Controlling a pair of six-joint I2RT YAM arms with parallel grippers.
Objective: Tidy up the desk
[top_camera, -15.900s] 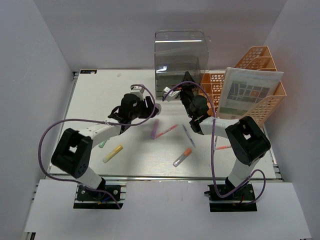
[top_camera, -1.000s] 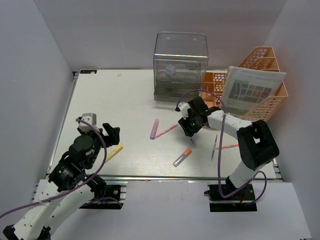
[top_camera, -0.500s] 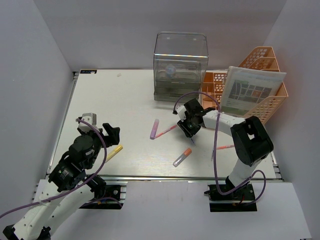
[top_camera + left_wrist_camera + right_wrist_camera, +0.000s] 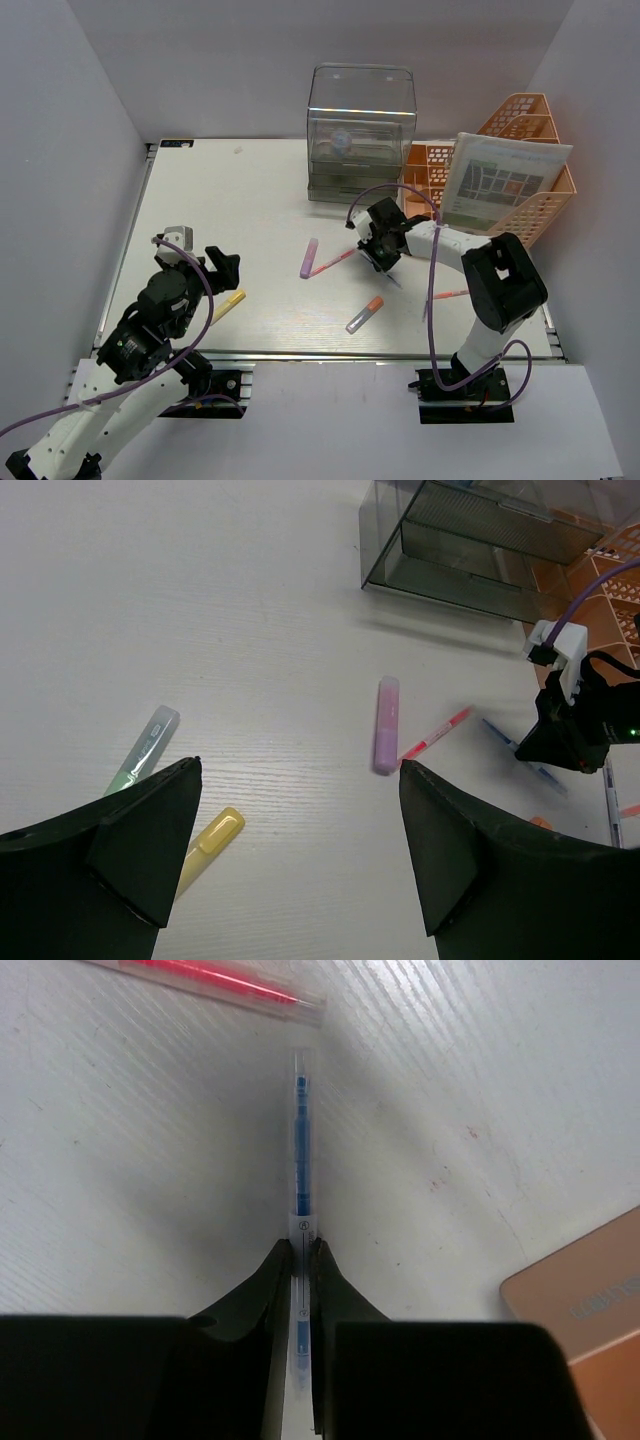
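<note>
**Now the right gripper (image 4: pixel 301 1252) pinches a blue pen (image 4: pixel 300 1150) at mid-desk (image 4: pixel 230 200)**

The right gripper's jaws are nearly together, with only the clear barrel of the blue pen between them. The pen points straight out from the fingertips. Its far end stops just short of a red pen (image 4: pixel 210 978), which lies across it without touching. The pictures do not show whether the blue pen is resting on the white top or is raised a little above it.

From above, this gripper sits just in front of the clear drawer box (image 4: pixel 360 130) and beside the orange rack (image 4: pixel 520 190).

The left gripper (image 4: pixel 300 768) hangs above the near left part of the desk. Its jaws are spread wide and hold nothing. Below it lie a yellow highlighter (image 4: pixel 210 842) and a green highlighter (image 4: pixel 142 750), near each other. A purple highlighter (image 4: pixel 386 723) lies farther toward the middle, beside the red pen.

The desk fills the floor of the white enclosure. The drawer box stands at its far edge, the rack at its far right corner, and the pens are scattered over its middle.
</note>
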